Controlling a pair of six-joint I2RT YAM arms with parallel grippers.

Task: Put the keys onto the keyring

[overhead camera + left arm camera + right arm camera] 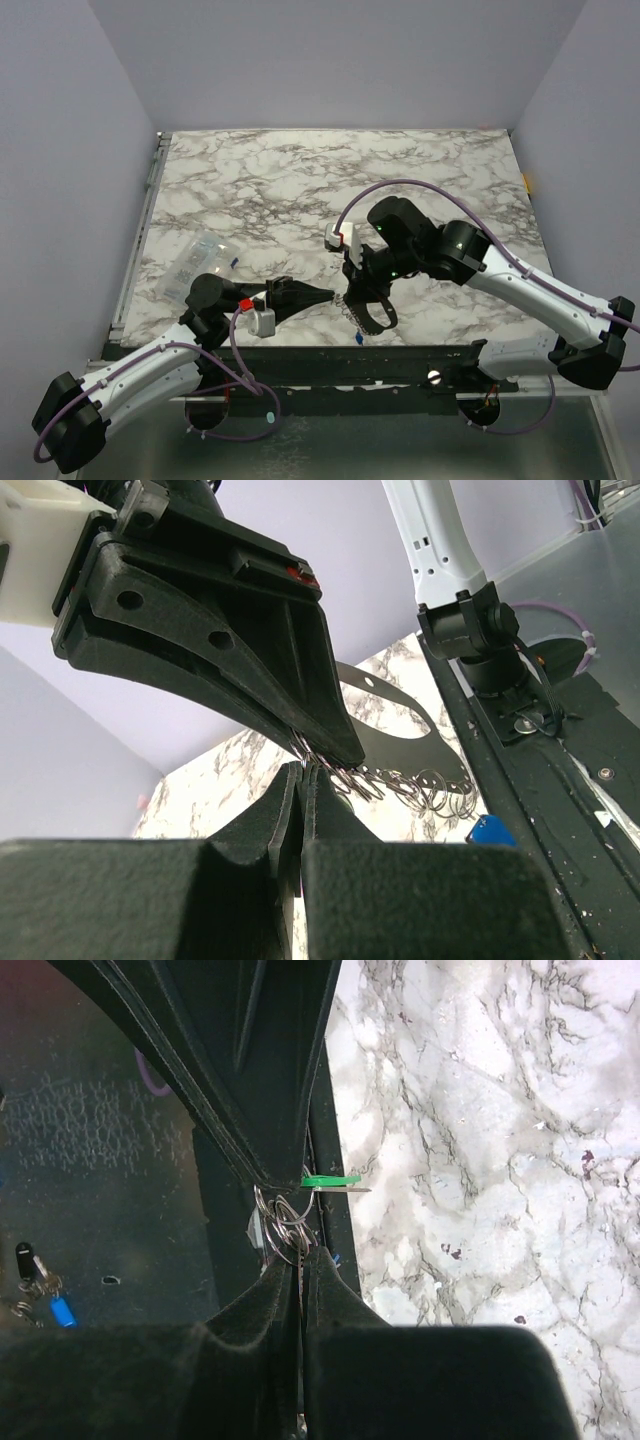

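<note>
Both grippers meet just above the table's near edge. My left gripper (333, 296) is shut, and the mint green key (330, 1181) sticks out level from its tips, apparently pinched there. My right gripper (353, 299) is shut on the silvery rings (283, 1228) of the keyring's chain (420, 785). The chain trails down to the blue key (490, 831), which hangs in the air. The keyring's flat loop (400, 730) shows dark behind the chain, right of the grippers (384, 320).
A clear plastic bag (200, 260) with blue marks lies on the marble table (300, 180) at the left. The black front rail (420, 355) runs just below the grippers. The right arm's base (480, 640) stands on that rail.
</note>
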